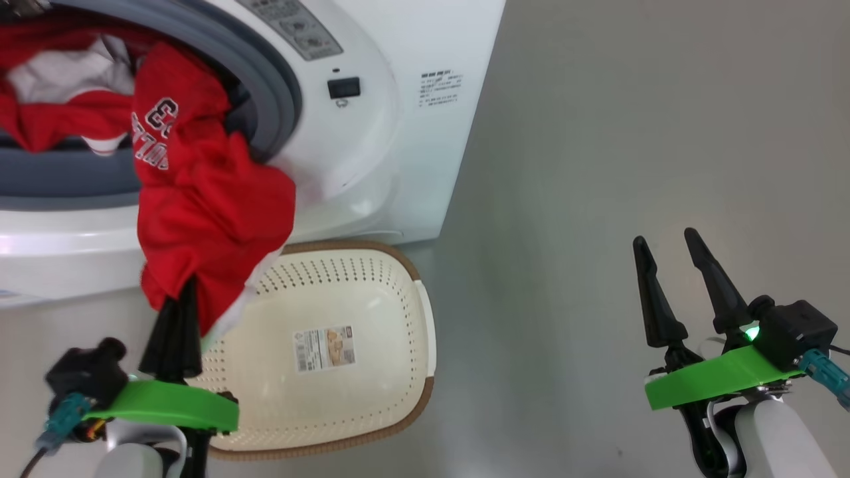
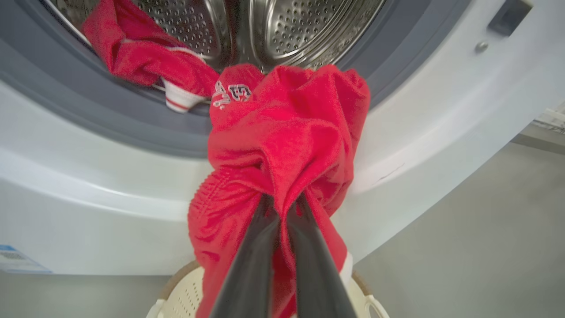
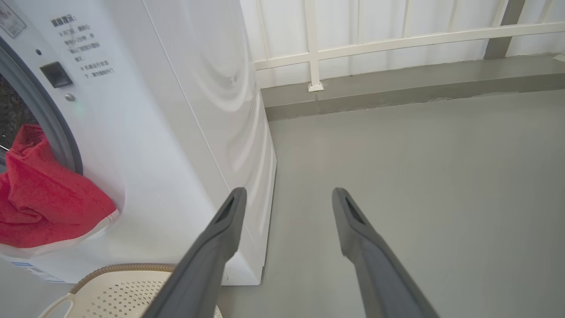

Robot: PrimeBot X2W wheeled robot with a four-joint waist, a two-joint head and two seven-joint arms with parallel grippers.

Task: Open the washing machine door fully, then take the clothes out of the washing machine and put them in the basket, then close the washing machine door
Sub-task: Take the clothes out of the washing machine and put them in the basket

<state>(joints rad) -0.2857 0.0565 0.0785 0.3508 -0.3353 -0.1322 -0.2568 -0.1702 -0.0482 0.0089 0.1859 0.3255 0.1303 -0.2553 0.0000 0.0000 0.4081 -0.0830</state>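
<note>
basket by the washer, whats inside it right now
The cream perforated plastic basket shows a paper label on its bottom. Its left side is covered by the red fabric garment hanging from the shut left end effector, so that part is unseen.

Clothes (image 1: 199,199) hang from washing machine (image 1: 372,146) opening, part inside drum (image 2: 287,26). Basket (image 1: 392,312) on floor (image 1: 597,166) just before machine, below hanging end; cloth may touch its rim. Left gripper (image 1: 186,292) at that end. Right gripper (image 1: 664,237) well right.
</note>
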